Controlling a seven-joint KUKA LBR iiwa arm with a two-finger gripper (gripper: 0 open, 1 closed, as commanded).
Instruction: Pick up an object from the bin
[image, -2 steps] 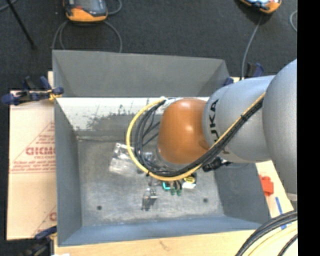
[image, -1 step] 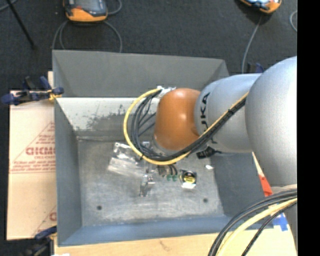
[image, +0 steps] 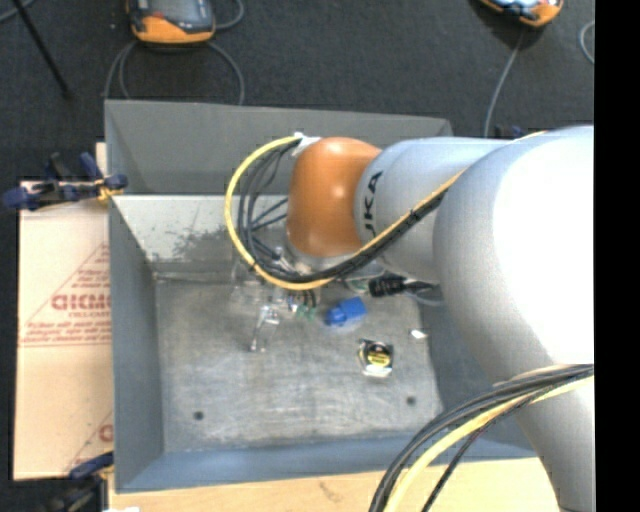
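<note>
My gripper (image: 264, 324) hangs below the orange wrist cover, low over the bin floor in the back middle of the bin. A small blue object (image: 345, 314) lies just to its right, with a green bit at its left side. Further right and nearer the front rests a small black and yellow tape measure (image: 376, 357). Nothing shows inside the gripper.
A tiny white scrap (image: 418, 335) lies near the right wall. The big arm covers the bin's right and back right side, with yellow and black cables looping around the wrist. The bin's left half and front floor are bare grey metal.
</note>
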